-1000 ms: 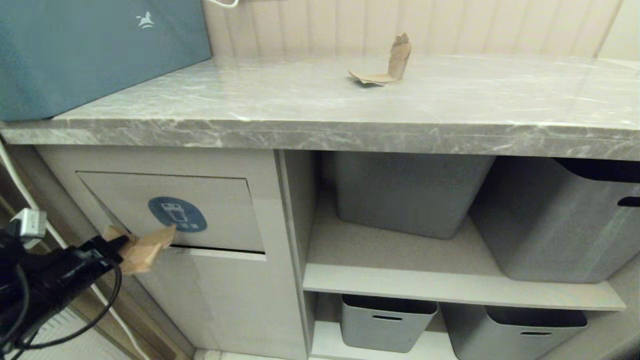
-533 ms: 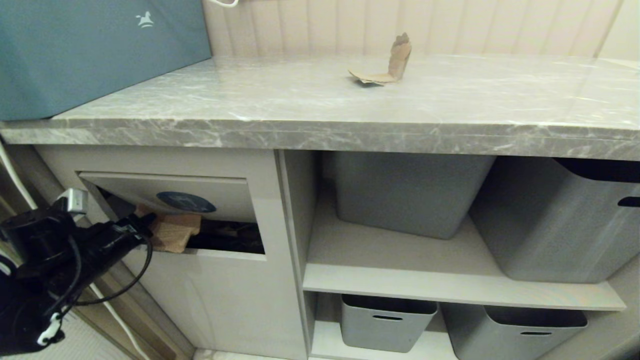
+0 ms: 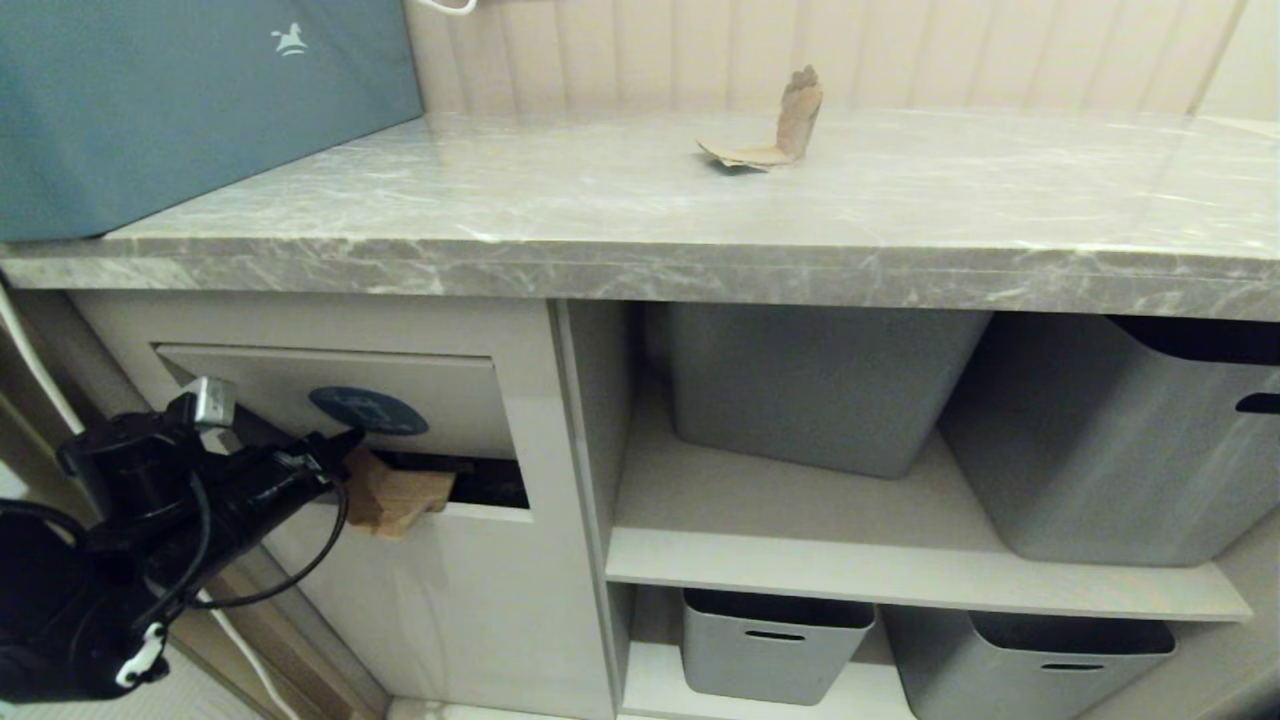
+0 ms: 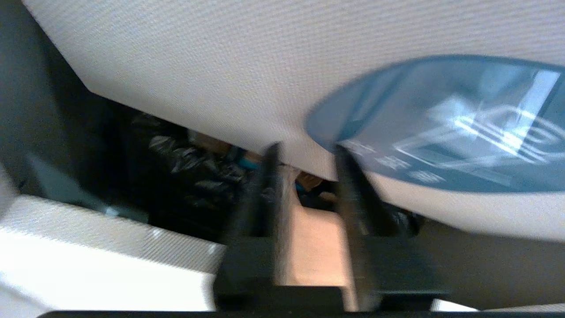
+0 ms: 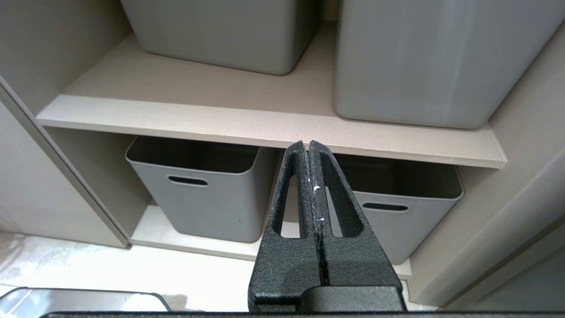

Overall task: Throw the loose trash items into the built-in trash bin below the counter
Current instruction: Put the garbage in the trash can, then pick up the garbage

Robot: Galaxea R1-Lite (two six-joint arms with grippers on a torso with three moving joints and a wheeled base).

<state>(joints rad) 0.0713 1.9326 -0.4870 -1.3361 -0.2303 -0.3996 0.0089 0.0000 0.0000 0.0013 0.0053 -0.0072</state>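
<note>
Below the grey marble-look counter, beige tilting bin flap pushed inward, dark interior barely legible, left gripper with jaws narrowly parted around light brown cardboard scrap at the opening, second bent scrap on countertop, right gripper closed empty before grey storage tubs

No words or numbers can be read. The flap of the built-in trash bin carries a round blue sticker with a white bin icon; the small white characters under the icon are too blurred to read. The blue-teal box on the worktop has a small white rocking-horse logo.
</note>
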